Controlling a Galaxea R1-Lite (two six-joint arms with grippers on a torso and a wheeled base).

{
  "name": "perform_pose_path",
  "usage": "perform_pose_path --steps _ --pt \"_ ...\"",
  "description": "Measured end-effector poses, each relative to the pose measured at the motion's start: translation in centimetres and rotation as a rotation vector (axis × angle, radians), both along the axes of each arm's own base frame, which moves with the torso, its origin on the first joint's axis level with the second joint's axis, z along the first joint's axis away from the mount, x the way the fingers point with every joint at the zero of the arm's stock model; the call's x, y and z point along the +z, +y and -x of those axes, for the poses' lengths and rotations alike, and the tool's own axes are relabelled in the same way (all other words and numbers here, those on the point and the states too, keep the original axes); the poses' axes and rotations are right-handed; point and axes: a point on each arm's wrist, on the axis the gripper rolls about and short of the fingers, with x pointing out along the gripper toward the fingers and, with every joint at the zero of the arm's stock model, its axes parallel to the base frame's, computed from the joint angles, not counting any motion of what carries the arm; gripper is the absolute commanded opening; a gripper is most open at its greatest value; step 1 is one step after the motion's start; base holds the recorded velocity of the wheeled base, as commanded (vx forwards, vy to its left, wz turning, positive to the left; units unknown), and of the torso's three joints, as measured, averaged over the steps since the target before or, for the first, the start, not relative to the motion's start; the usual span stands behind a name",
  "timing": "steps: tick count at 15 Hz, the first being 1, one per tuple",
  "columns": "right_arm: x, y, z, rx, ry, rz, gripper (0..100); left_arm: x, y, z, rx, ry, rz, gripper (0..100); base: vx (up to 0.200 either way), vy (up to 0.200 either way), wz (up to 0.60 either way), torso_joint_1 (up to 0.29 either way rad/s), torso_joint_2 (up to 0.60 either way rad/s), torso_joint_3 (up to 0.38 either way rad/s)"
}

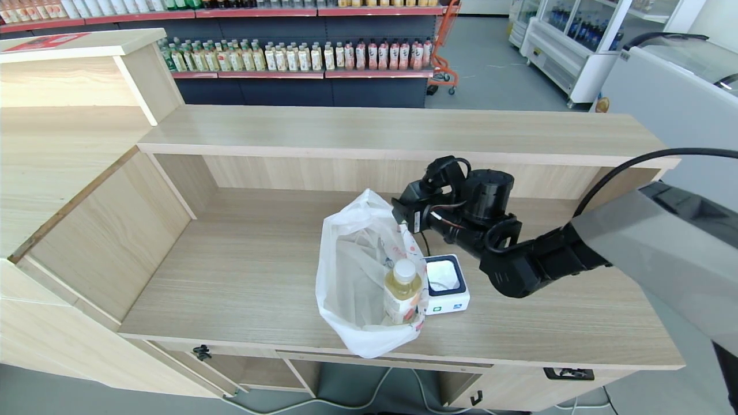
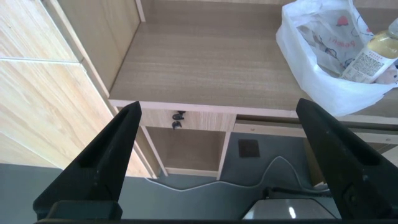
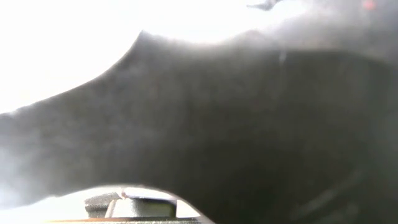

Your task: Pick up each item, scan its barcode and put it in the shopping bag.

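Observation:
A white plastic shopping bag (image 1: 360,271) stands open on the wooden counter (image 1: 242,276). Inside it leans a bottle of pale yellow drink (image 1: 402,291) with a white cap. A small white barcode scanner (image 1: 445,278) sits right beside the bag. My right gripper (image 1: 403,214) is at the bag's far rim, above the scanner, and its tip is hidden against the plastic. My left gripper (image 2: 217,106) hangs open and empty in front of the counter's front edge, higher than the top. From there the bag (image 2: 323,68) and the bottle (image 2: 373,53) lie farther along the counter.
A raised ledge (image 1: 403,135) runs along the counter's back and a wooden side wall (image 1: 115,236) closes its left. Cables (image 1: 369,400) hang under the counter. Shelves of bottles (image 1: 300,57) and chest freezers (image 1: 663,75) stand beyond.

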Motion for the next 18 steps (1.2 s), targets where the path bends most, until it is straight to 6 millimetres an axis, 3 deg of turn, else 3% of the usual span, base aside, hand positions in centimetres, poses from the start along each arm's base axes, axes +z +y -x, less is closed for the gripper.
perform_pose_path --steps 4,6,11,18 --pt "-2.4 0.9 -1.5 0.001 0.022 0.012 0 0.0 0.0 0.0 0.0 0.0 0.0 100 0.0 0.05 0.0 0.001 0.0 -0.001" --pt "-2.7 1.1 -1.9 0.002 0.022 0.011 0 0.0 0.0 0.0 0.0 0.0 0.0 100 0.0 0.2 0.0 -0.012 0.0 0.01" --pt "-2.4 1.5 -3.0 -0.001 0.004 0.001 0 0.0 0.0 0.0 0.0 0.0 0.001 100 0.0 0.0 0.0 0.0 0.0 0.0" --pt "-4.2 1.5 -3.5 -0.008 0.032 0.024 0 0.0 0.0 0.0 0.0 0.0 0.002 100 0.0 0.0 0.0 0.0 0.0 0.0"
